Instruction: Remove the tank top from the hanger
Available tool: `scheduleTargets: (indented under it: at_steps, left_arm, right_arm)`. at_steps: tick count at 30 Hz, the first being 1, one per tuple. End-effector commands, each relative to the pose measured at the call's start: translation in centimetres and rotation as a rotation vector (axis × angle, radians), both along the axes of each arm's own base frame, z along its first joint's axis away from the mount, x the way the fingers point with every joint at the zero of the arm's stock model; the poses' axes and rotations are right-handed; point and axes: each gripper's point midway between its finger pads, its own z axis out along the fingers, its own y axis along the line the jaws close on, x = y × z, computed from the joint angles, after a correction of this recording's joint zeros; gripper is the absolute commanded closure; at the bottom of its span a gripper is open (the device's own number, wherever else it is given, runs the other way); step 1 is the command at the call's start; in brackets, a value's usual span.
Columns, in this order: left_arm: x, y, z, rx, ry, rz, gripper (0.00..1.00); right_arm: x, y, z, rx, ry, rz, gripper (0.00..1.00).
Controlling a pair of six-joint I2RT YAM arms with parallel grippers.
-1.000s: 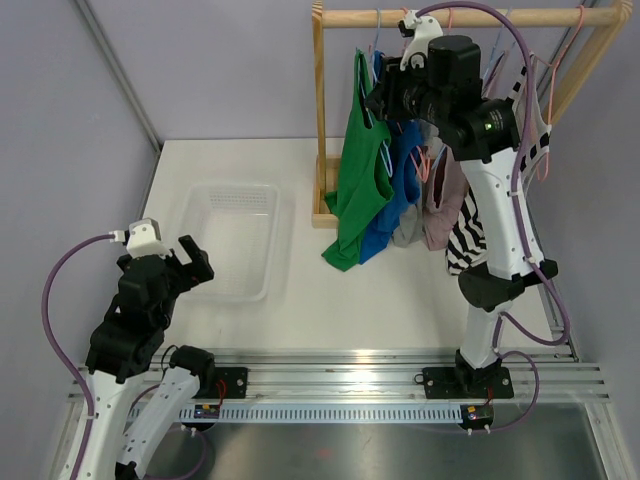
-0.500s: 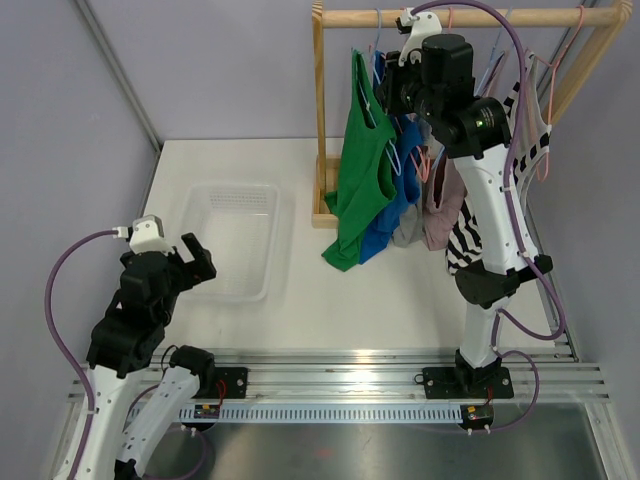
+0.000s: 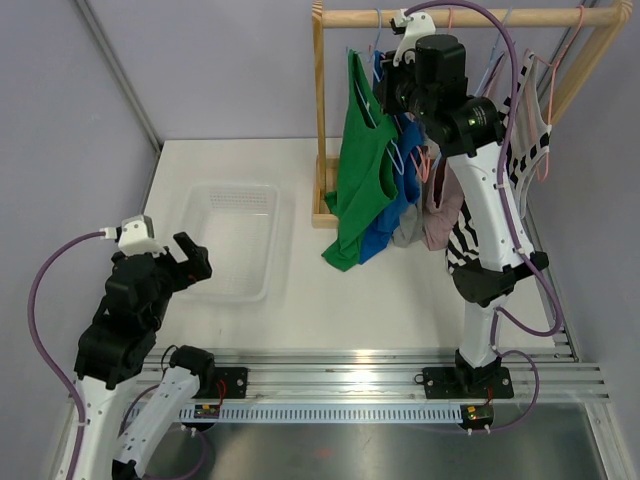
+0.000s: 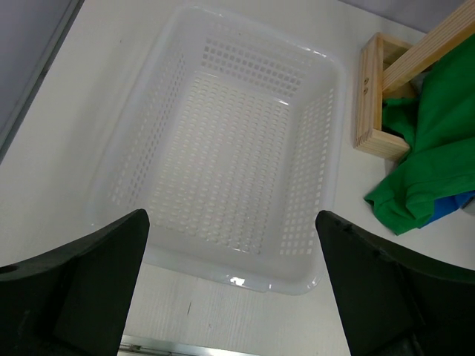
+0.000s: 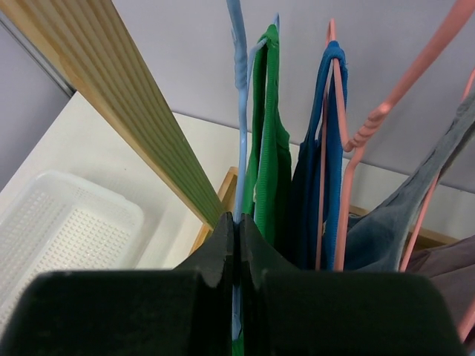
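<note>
Right, up at the rack we go: the right arm (image 3: 480, 170) is reaching high to the wooden rail (image 3: 470, 17), and from its wrist camera the right jaws are pinched tight on the thin wire of the blue hanger (image 5: 239, 111), just below the hook. That hanger carries the green tank top (image 3: 362, 160), first garment at the left end of the rail, hanging beside the upright post. Its hem appears to trail down onto the counter (image 3: 300, 300) beside the rack's wooden foot (image 4: 378, 96).

Down low, the left arm (image 3: 130, 310) hovers over the near edge of the white basket (image 4: 315, 178), left jaws spread wide, holding nothing.

Now, the garment itself. It looks like limp, light knit cloth, no stiffness at all, so it should fold and stretch wherever it's pulled (and it won't slide off in one tidy piece). The straps loop over the hanger's shoulders, and that's where I'd take hold: one strap right at the top, lifted up and off the wire end, then the other. Grabbing the hem would likely just stretch the fabric and drag the hanger along the rail.

It's crowded too: a blue top (image 5: 326, 148) on a pink hanger (image 5: 371, 119) sits just beside it, so a loose pinch could catch the neighbour's cloth. The wire hanger looks free to swing, hence the steadying grip.
</note>
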Motion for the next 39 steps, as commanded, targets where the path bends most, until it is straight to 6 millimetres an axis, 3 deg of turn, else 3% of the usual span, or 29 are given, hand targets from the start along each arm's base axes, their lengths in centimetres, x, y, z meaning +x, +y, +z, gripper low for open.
scheduleTargets:
  at_steps: [1, 7, 12, 18, 20, 21, 22, 23, 26, 29, 31, 33, 34, 35, 36, 37, 38, 39]
  left_arm:
    - [-0.5, -0.5, 2.9, -0.033, -0.075, -0.033, 0.01]
    - [-1.0, -1.1, 4.6, -0.036, -0.108, -0.086, 0.01]
    - [-1.1, -1.5, 4.9, -0.025, -0.099, -0.121, 0.01]
    - [-1.1, -2.4, 4.8, -0.012, -0.081, -0.178, 0.01]
    - [-0.9, -3.2, 4.7, -0.018, -0.071, -0.222, 0.01]
    - [-0.8, -3.5, 4.7, -0.022, -0.072, -0.239, 0.01]
    - [-0.7, -4.3, 4.9, -0.037, -0.078, -0.279, 0.01]
    - [-0.5, -4.7, 4.9, -0.044, -0.079, -0.297, 0.01]
    - [0.2, -6.4, 5.6, -0.087, -0.097, -0.366, 0.01]
    - [0.9, -8.1, 6.3, -0.141, -0.116, -0.426, 0.01]
    - [1.5, -9.4, 7.1, -0.184, -0.15, -0.474, 0.01]
    - [2.5, -10.5, 8.0, -0.23, -0.171, -0.506, 0.01]
    - [2.6, -11.1, 8.7, -0.249, -0.18, -0.529, 0.01]
    - [2.6, -11.7, 9.3, -0.271, -0.187, -0.548, 0.01]
    - [3.2, -12.1, 9.9, -0.281, -0.204, -0.559, 0.01]
    - [3.2, -12.5, 11.1, -0.289, -0.23, -0.573, 0.01]
    - [3.1, -13.2, 11.7, -0.302, -0.241, -0.598, 0.01]
    - [3.5, -13.7, 12.5, -0.306, -0.265, -0.609, 0.01]
  right_arm:
    - [-0.2, 0.2, 1.9, 0.021, -0.063, -0.005, 1.0]
    - [-1.6, -0.4, 5.9, 0.11, -0.151, -0.023, 1.0]
    - [-2.7, -1.2, 9.3, 0.179, -0.236, -0.038, 1.0]
    - [-4.5, -1.6, 11.2, 0.222, -0.262, -0.017, 1.0]
    - [-5.0, -1.4, 10.6, 0.221, -0.238, 0.001, 1.0]
    - [-6.1, -1.6, 11.3, 0.232, -0.249, 0.024, 1.0]
    - [-6.0, -1.2, 10.1, 0.221, -0.217, 0.036, 1.0]
    - [-7.3, -1.6, 11.1, 0.244, -0.239, 0.052, 1.0]
    - [-8.6, -1.4, 10.4, 0.249, -0.207, 0.089, 1.0]
    - [-11.6, -1.4, 10.6, 0.27, -0.177, 0.156, 1.0]
    - [-12.6, -0.9, 8.9, 0.266, -0.114, 0.203, 1.0]
    - [-15.0, -0.9, 9.0, 0.287, -0.107, 0.261, 1.0]
    - [-15.1, -0.4, 7.3, 0.292, -0.061, 0.277, 1.0]
    - [-17.1, -0.7, 7.8, 0.313, -0.069, 0.319, 1.0]
    - [-17.8, -0.5, 7.3, 0.32, -0.053, 0.343, 1.0]
    - [-18.0, -0.2, 5.5, 0.321, -0.002, 0.353, 1.0]
    - [-19.9, -0.5, 5.7, 0.332, -0.005, 0.388, 1.0]
    - [-20.2, -0.3, 4.0, 0.326, 0.04, 0.401, 1.0]
